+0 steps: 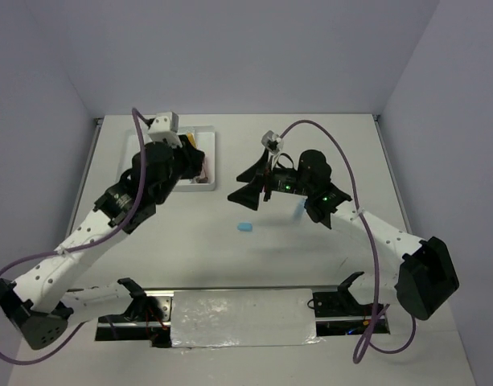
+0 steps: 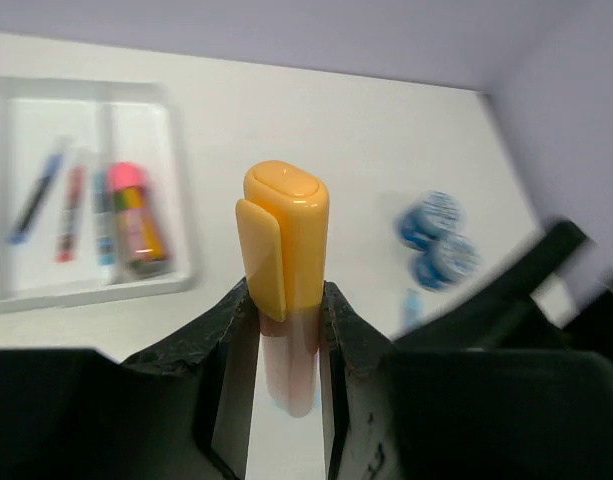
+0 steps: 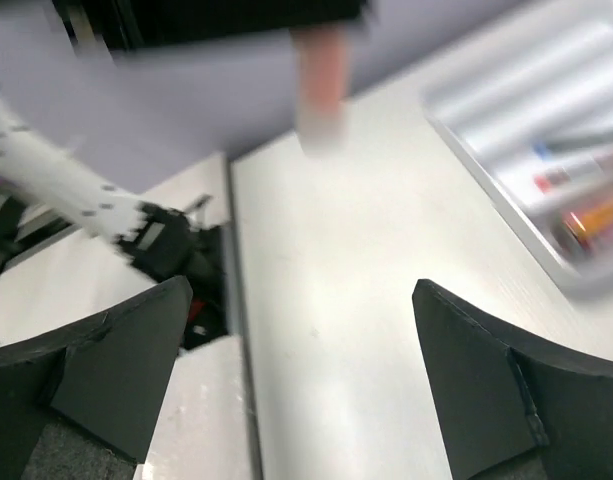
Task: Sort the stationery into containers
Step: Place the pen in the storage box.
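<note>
Left end effector [image 2: 286,320] clamps orange-capped marker [image 2: 284,225] (cap up); right end effector [image 3: 301,335] jaws spread wide.

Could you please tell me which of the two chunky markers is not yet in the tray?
The orange-capped marker, clamped in the left gripper; the pink-capped marker already lies in the white tray.

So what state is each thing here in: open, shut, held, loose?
Left hand: shut on yellow-orange capped plastic marker.
Right hand: open, empty.
White divided plastic tray: partly filled, thin pens inside.
Two round blue-lidded tubs: lids on, outside tray.
Small light-blue eraser: lying loose, outside tray.
</note>
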Controlling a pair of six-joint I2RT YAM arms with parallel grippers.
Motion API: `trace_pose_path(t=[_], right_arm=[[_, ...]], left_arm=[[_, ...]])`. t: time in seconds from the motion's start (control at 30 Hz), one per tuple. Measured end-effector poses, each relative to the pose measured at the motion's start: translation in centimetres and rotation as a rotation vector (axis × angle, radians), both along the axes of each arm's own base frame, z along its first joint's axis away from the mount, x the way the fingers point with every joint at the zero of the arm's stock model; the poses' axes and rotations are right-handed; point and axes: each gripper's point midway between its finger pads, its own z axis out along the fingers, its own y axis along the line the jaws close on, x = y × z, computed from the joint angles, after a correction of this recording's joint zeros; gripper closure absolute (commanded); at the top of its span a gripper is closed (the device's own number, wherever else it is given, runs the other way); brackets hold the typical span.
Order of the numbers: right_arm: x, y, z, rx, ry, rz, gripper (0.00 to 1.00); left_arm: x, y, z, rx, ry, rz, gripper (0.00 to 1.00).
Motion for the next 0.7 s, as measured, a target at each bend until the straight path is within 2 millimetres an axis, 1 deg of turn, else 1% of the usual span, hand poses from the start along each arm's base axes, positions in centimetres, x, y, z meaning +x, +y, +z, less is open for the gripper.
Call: trace_pose_path(t=[0.03, 0.1, 0.17, 0.2, 0.27, 0.33, 0.4, 0.43, 0.5, 0.57, 0.63, 0.67, 0.7], right_arm=[[1.1, -0.9, -1.5, -0.02, 0.031, -0.048, 0.0], [2.3, -2.3, -4.0, -0.06, 0.075, -0.12, 0.0], [2.4, -3.4, -5.7, -0.095, 0.096, -0.169, 0.0], [2.3, -4.0, -6.2, -0.112, 0.1, -0.195, 0.0], [2.3, -5.1, -5.9, -0.13, 0.081, -0.25, 0.0], [2.2, -6.2, -4.7, -0.127, 0.036, -0.302, 0.0], [2.0, -7.1, -3.4, -0.122, -0.007, -0.338, 0.0], [2.0, -7.4, -3.0, -0.122, -0.018, -0.355, 0.0], [2.2, -8.0, -2.7, -0.13, -0.033, -0.387, 0.0], [2.3, -8.3, -3.1, -0.145, -0.029, -0.402, 0.0], [2.3, -8.4, -3.5, -0.158, -0.019, -0.405, 0.0], [2.3, -8.5, -3.7, -0.164, -0.014, -0.403, 0.0], [2.3, -8.5, -3.7, -0.167, -0.013, -0.399, 0.0]], left_arm=[[1.3, 1.4, -0.8, 0.027, 0.03, 0.053, 1.0], [3.5, 4.2, -2.2, 0.087, 0.097, 0.14, 1.0], [6.0, 7.0, -2.6, 0.128, 0.131, 0.217, 1.0], [7.4, 8.4, -3.1, 0.161, 0.154, 0.25, 1.0], [10.3, 10.6, -3.7, 0.22, 0.196, 0.286, 1.0], [13.7, 12.2, -5.3, 0.271, 0.258, 0.29, 1.0], [17.6, 13.3, -7.8, 0.318, 0.319, 0.276, 1.0], [19.4, 13.9, -9.7, 0.341, 0.354, 0.265, 1.0], [21.6, 14.9, -14.2, 0.396, 0.453, 0.237, 1.0], [22.8, 15.8, -18.2, 0.434, 0.537, 0.222, 1.0], [23.4, 16.6, -21.8, 0.468, 0.613, 0.213, 1.0], [23.4, 17.1, -23.2, 0.478, 0.644, 0.212, 1.0], [23.4, 17.6, -24.1, 0.483, 0.671, 0.215, 1.0]])
